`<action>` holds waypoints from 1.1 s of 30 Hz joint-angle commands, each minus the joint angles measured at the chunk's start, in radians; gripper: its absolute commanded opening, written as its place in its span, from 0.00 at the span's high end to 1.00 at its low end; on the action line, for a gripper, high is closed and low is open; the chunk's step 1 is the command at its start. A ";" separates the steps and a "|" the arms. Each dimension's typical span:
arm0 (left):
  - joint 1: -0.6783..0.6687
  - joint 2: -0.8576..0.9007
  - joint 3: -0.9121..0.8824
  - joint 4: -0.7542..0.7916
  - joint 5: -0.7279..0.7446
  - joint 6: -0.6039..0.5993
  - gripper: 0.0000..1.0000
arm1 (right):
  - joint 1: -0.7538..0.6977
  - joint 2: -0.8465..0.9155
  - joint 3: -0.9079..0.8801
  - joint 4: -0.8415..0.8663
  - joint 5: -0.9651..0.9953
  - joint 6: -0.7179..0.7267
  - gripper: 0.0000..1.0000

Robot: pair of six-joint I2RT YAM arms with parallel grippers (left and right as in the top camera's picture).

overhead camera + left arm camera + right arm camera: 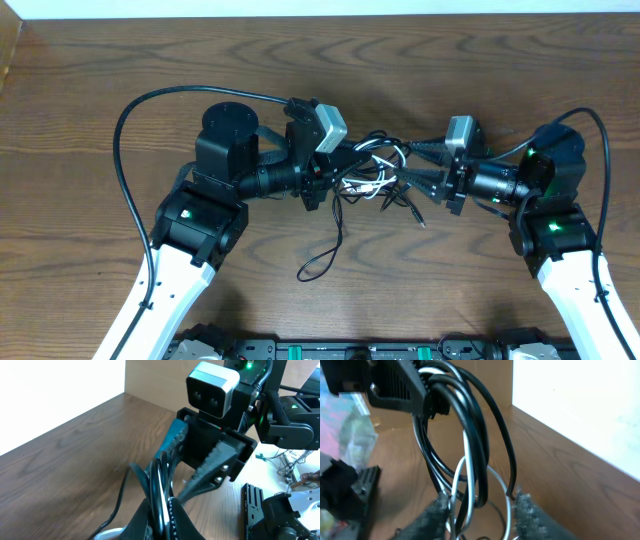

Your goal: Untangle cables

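Note:
The cables point(375, 172) are a tangle of thin black cords and one white cord, held between the two grippers above the wooden table. One black strand trails down to a loop point(322, 260) on the table. My left gripper point(345, 172) is shut on a bunch of black and white cords point(159, 485), pinched between its jaws point(162, 520). My right gripper point(408, 168) faces it, open. In the right wrist view its two padded fingers point(482, 517) stand apart, with black and white loops point(470, 435) hanging between them. The left gripper point(402, 387) shows at the top left there.
A thick black arm cable point(125, 130) arcs round the left arm; another point(603, 135) loops by the right arm. A black rail point(350, 350) runs along the table's front edge. A loose plug end point(418, 218) lies just below the tangle.

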 commanded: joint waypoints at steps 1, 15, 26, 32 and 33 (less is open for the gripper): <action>0.001 -0.006 0.020 0.008 0.023 0.006 0.92 | 0.005 0.000 0.002 0.000 0.000 -0.008 0.72; 0.002 -0.005 0.020 -0.002 0.018 0.006 0.92 | 0.002 0.000 0.002 0.001 0.026 -0.005 0.99; 0.002 -0.005 0.020 -0.060 -0.041 0.006 0.92 | -0.012 -0.008 0.002 0.193 -0.069 0.196 0.99; 0.002 -0.005 0.020 -0.064 -0.041 0.006 0.92 | -0.012 -0.010 0.002 0.199 -0.077 0.205 0.99; 0.002 -0.005 0.020 -0.064 -0.041 0.006 0.92 | -0.012 -0.010 0.002 0.198 -0.077 0.204 0.99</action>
